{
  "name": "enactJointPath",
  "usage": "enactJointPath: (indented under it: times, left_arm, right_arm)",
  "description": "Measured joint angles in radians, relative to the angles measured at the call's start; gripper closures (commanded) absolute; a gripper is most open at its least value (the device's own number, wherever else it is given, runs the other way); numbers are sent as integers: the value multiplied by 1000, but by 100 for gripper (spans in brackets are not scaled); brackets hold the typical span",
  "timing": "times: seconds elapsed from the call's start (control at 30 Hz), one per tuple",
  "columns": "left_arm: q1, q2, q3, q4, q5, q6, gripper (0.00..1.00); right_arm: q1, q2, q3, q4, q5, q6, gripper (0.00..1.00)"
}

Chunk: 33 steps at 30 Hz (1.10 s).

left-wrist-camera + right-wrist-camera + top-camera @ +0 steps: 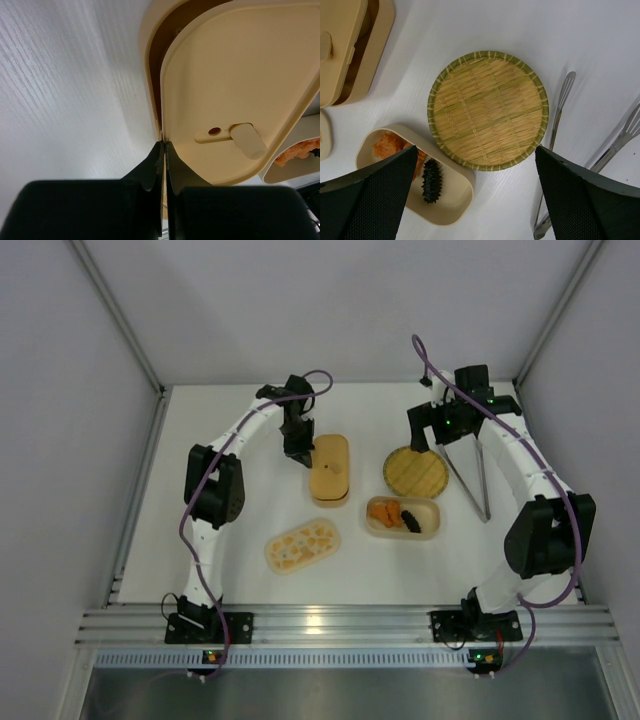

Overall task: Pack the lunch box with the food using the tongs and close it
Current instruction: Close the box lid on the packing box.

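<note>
The left arm rises from its base at the lower left of the overhead view, bends at the elbow and curves in toward the centre. The left gripper [298, 452] points down at the left end of a tan box [330, 488]. In the wrist view its two black fingers [145, 172] are pressed together with barely a hairline between them, and the tips appear to nip the thin rim of the lid [235, 75]. The lid is smooth cream plastic with rounded ends, a small raised tab and a brown hole. It sits askew, baring the box's brown inside along its left edge.

The right arm folds up the right side of the frame. The right gripper [437, 435] hangs over the upper edge of a round plate [414, 472]. Its fingers [375, 200] are faced with black mesh-textured pads. They stand wide apart at the lower corners of the wrist view, with nothing between them.

The plate is woven from straw-yellow strips with a green bound rim. The tongs [484, 480] lie just right of it on the white table [380, 570]. They are thin shiny metal, two slim arms with flat slotted tips spread toward the top of the frame and joined in a narrow V at the bottom.

Against the plate's lower edge sits an open tray [432, 525], cream with rounded ends. It holds rough orange chunks [383, 510] and a knobbly black piece [408, 519]. A second tray [302, 545] with pale yellow lumps lies lower centre-left.
</note>
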Motion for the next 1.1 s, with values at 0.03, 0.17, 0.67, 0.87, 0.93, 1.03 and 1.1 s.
enactJointPath:
  times: [0.03,0.17,0.67,0.87,0.93,1.03,1.1]
  left_arm:
    - [0,0,0,0,0,0,100]
    - [0,5,0,0,6,-1,100]
    - [0,8,-44,2,11,-26,98]
    - [0,8,-44,3,14,-22,65]
    - [0,8,-43,3,15,-18,64]
    - [0,8,-36,3,19,-9,63]
    - [3,8,-23,5,26,3,59]
  right_arm:
    - [0,0,0,0,0,0,1]
    - [0,0,0,0,0,0,1]
    - [0,0,0,0,0,-1,1]
    - [0,0,0,0,0,-2,1]
    - [0,0,0,0,0,-5,1]
    - [0,5,2,0,0,-8,1]
    - [0,11,8,0,0,-8,1]
